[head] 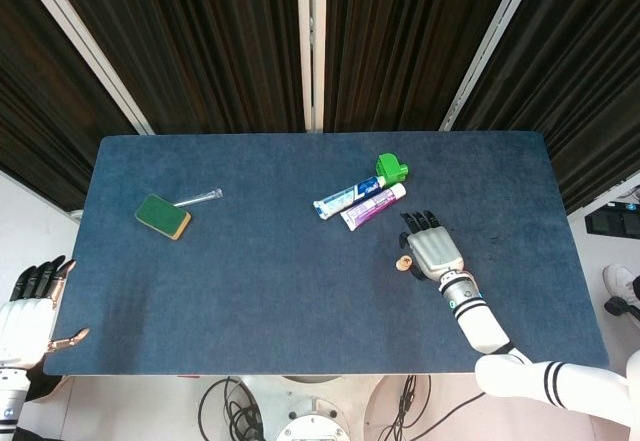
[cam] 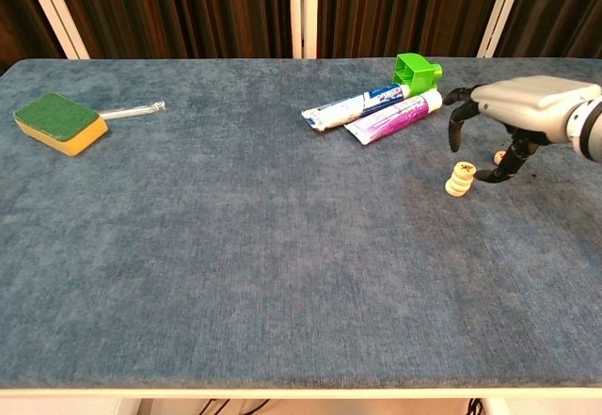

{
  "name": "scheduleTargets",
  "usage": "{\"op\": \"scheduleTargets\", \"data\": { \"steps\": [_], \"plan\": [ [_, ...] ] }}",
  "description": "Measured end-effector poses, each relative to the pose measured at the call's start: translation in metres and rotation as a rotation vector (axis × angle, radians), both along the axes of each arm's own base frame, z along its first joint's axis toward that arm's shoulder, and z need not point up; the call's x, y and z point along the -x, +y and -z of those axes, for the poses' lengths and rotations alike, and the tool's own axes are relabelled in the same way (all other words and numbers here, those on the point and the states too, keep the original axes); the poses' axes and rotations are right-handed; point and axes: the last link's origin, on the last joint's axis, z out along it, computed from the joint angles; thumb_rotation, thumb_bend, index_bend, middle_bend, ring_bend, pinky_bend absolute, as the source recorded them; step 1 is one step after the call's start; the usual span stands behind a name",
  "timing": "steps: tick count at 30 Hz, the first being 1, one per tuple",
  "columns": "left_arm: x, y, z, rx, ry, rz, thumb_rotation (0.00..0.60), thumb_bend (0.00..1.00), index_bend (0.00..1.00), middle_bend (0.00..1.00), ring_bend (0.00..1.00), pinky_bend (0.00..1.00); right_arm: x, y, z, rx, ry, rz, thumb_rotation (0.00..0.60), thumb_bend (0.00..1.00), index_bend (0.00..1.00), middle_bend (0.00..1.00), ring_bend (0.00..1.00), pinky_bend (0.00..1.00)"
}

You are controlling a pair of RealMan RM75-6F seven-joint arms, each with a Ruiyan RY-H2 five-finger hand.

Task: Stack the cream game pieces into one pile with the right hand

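Chest view: right hand [cam: 527, 114] fingers [cam: 455, 125] spread, empty, beside stacked cream game pieces [cam: 459, 179].

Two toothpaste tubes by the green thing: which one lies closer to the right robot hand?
The purple tube, nearer the right robot hand; the blue-and-white tube lies behind it.

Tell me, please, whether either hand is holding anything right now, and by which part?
Nothing is held: the right hand hovers open beside the cream pile; the left hand is empty.
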Motion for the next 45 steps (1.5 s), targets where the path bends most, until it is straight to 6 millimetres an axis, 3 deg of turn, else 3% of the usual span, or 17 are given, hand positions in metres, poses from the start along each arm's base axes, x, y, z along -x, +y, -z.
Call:
{"op": "scheduleTargets", "data": {
  "steps": [8, 16, 25, 45],
  "plan": [
    [-0.006, 0.005, 0.0, -0.001, 0.005, 0.028, 0.6, 0.12, 0.0, 0.0, 0.0, 0.0, 0.027, 0.0, -0.044, 0.1, 0.002, 0.048, 0.6, 0.22, 0.38, 0.04, 0.0, 0.0],
    [-0.012, 0.011, 0.003, -0.008, 0.02, 0.056, 0.6, 0.12, 0.0, 0.0, 0.0, 0.0, 0.07, -0.006, -0.06, 0.141, 0.059, 0.135, 0.6, 0.22, 0.38, 0.04, 0.0, 0.0],
    [-0.015, 0.014, 0.008, 0.003, 0.052, 0.067, 0.6, 0.12, 0.0, 0.0, 0.0, 0.0, 0.09, -0.013, -0.043, 0.126, 0.055, 0.189, 0.6, 0.22, 0.37, 0.04, 0.0, 0.0],
    [-0.011, 0.012, 0.007, 0.006, 0.049, 0.043, 0.6, 0.12, 0.0, 0.0, 0.0, 0.0, 0.067, -0.034, -0.005, 0.088, 0.057, 0.157, 0.6, 0.22, 0.35, 0.05, 0.0, 0.0]
  ]
}}
